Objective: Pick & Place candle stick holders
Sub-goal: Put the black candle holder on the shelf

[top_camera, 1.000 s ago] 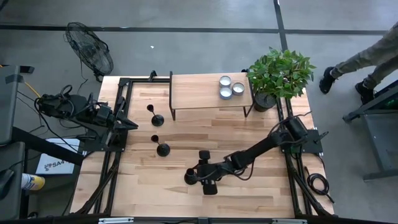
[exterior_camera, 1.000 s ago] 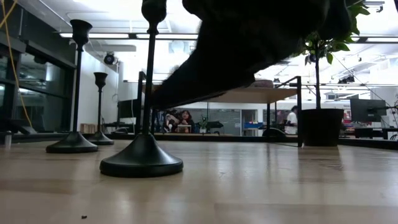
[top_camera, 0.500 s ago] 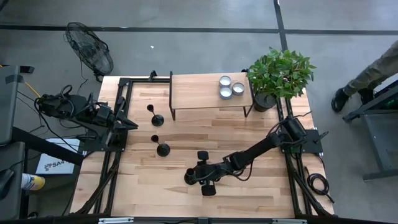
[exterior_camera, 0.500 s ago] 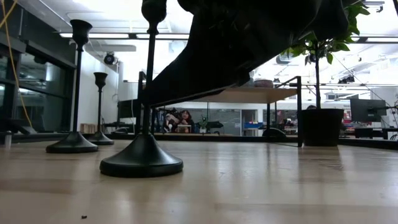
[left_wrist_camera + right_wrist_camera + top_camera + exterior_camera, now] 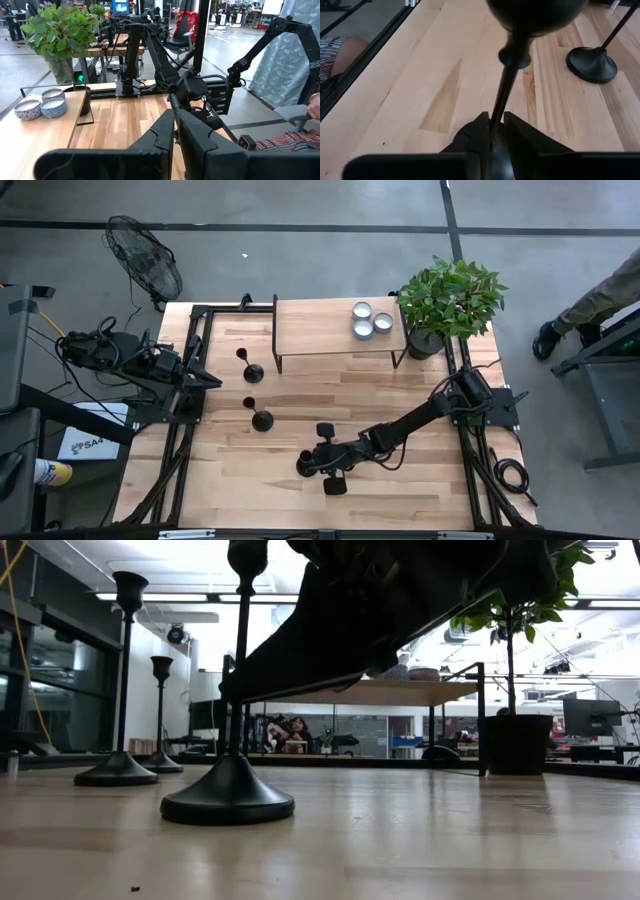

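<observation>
The right end effector (image 5: 492,134) is out over the front middle of the worktop (image 5: 420,485), its two dark fingers (image 5: 470,137) pinched in on the thin stem of the nearest candlestick holder (image 5: 306,463). In the right wrist view the stem runs straight up from between the fingertips to the cup at its top. The holder's round base sits flat on the wood in the low view, so the step in hand looks like the grasp itself — clamped, not yet lifted.

The other two candlestick holders stand upright toward the left side of the worktop: one in the middle (image 5: 259,418), one further back (image 5: 251,370) near the leg of the small raised shelf (image 5: 320,327). Three tin candles (image 5: 370,321) sit on that shelf, beside a potted plant (image 5: 450,300).

The left end effector (image 5: 176,131) waits at the left edge of the worktop, its fingers pressed together on nothing.

The next move probably calls for a straight vertical lift, keeping the stem plumb — the grip is about midway up a slender stem with a heavy base below, so any tilt could let it swing or slip. The frames do not show where it should be placed.
</observation>
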`<state>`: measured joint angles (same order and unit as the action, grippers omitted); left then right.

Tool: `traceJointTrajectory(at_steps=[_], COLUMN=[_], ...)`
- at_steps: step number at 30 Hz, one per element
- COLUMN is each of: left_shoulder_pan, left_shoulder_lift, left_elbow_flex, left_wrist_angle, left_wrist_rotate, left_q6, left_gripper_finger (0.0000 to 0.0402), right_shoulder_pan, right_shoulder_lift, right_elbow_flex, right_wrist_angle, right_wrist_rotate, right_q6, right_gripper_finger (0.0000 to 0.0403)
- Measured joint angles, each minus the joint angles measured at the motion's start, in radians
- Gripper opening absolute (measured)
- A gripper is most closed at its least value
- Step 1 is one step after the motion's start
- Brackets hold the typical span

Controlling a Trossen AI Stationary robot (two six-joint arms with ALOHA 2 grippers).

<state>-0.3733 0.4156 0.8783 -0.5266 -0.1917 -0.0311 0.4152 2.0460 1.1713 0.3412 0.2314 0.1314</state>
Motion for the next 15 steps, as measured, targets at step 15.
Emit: traceJointTrajectory(at_steps=[15], left_shoulder_pan=[0.0], left_shoulder_lift=[0.0], left_elbow_flex=[0.0], left_wrist_angle=[0.0], left_wrist_rotate=[0.0], left_q6=[0.0], left_gripper_finger=[0.0026], right_shoulder_pan=[0.0], right_shoulder_lift=[0.0], right_elbow_flex=[0.0], right_wrist_angle=[0.001], right_wrist_rotate=[0.01], right_q6=[0.016], right_gripper_finger=[0.0009])
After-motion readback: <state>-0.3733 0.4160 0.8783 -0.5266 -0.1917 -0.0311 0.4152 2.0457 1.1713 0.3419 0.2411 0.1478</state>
